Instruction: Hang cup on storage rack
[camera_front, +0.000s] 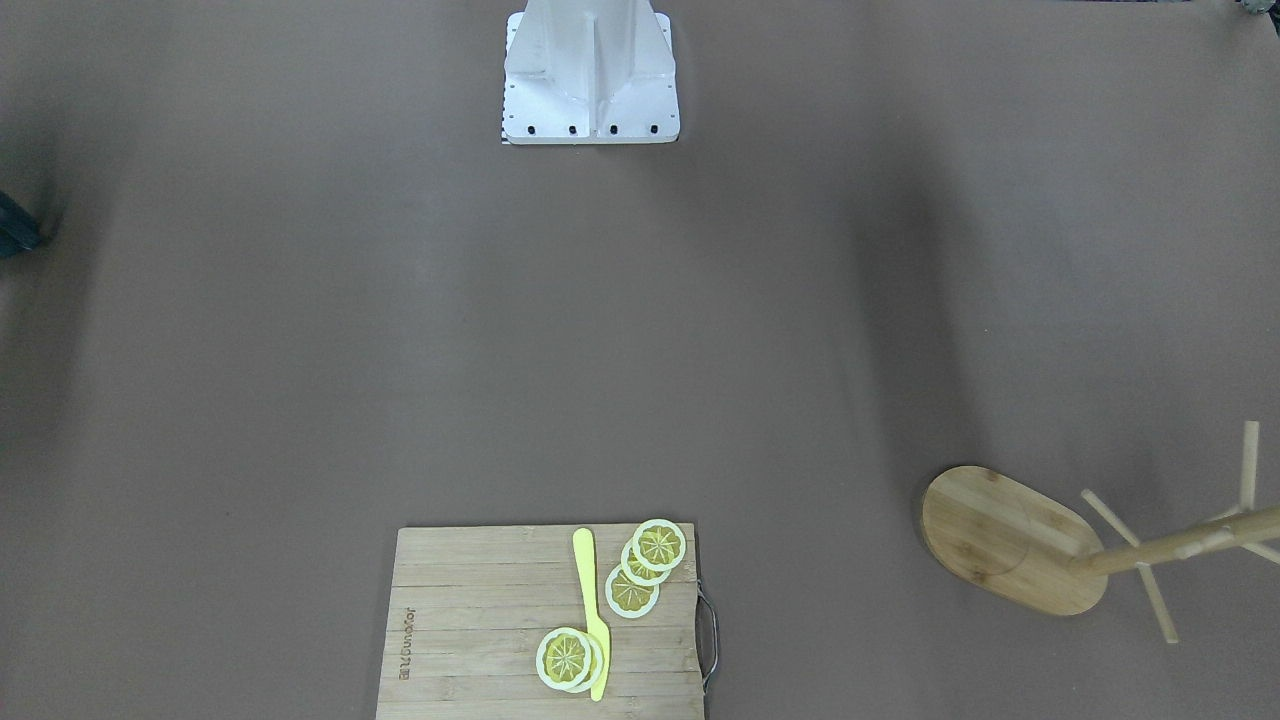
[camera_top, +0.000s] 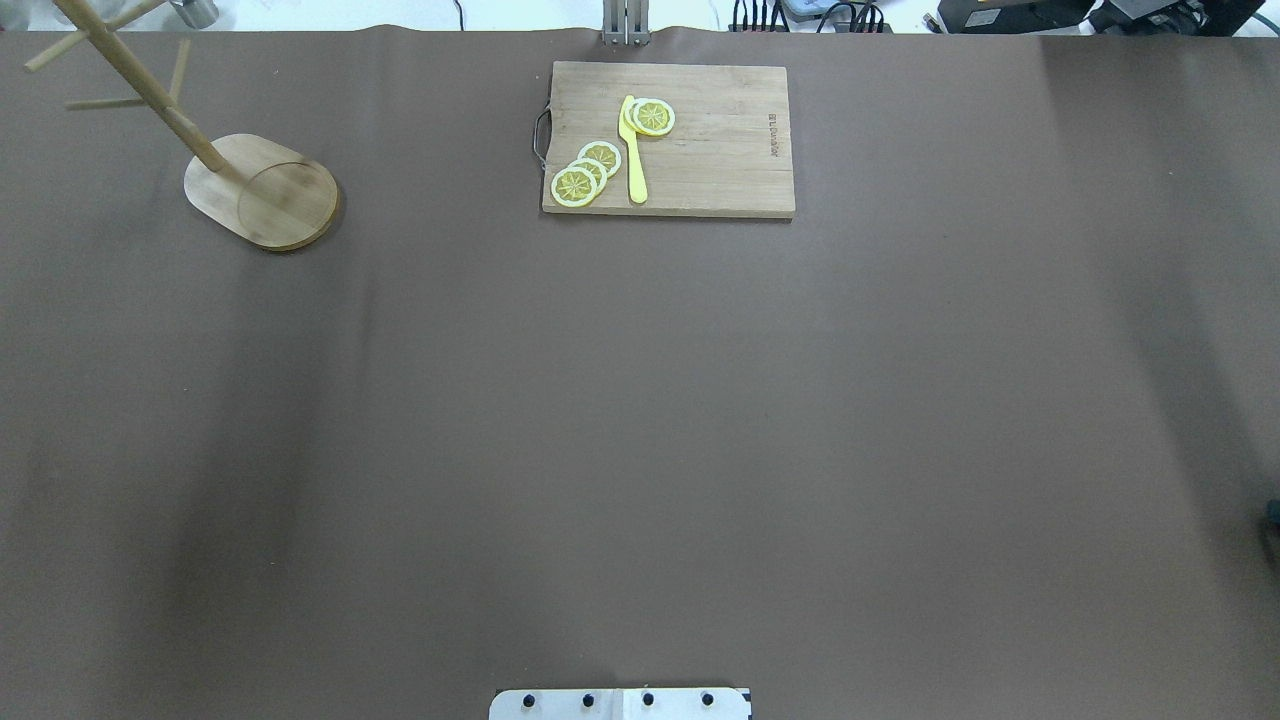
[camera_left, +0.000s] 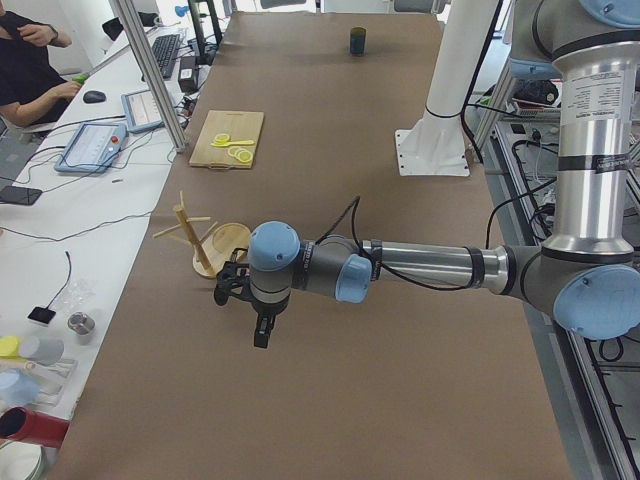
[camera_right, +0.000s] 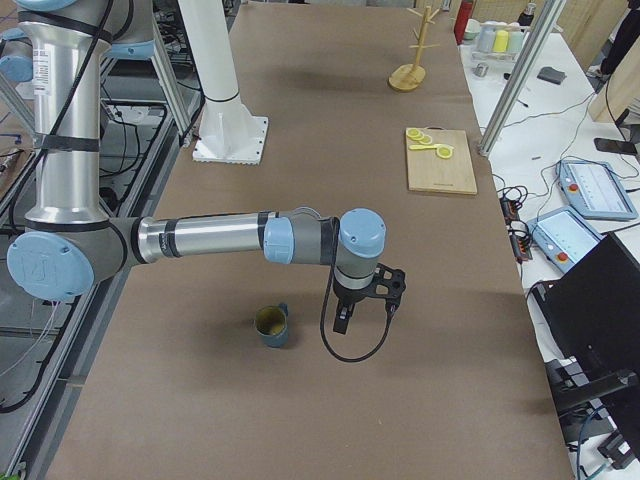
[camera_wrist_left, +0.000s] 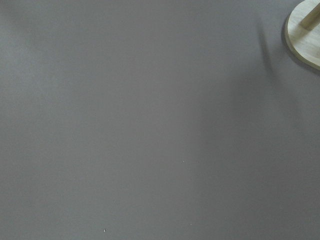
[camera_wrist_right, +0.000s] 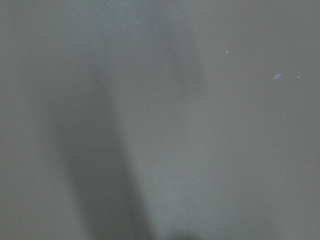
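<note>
The cup, dark teal with a yellowish-green inside, stands upright on the brown table near the robot's right end. It also shows small at the far end in the exterior left view. The storage rack, a bamboo mug tree with an oval base, stands at the far left with nothing on its pegs; it also shows in the front-facing view. My left gripper hovers above the table near the rack. My right gripper hovers beside the cup, apart from it. Both are open.
A bamboo cutting board with lemon slices and a yellow knife lies at the far middle edge. The white robot pedestal stands at the near edge. An operator and devices sit at a side table beyond the far edge.
</note>
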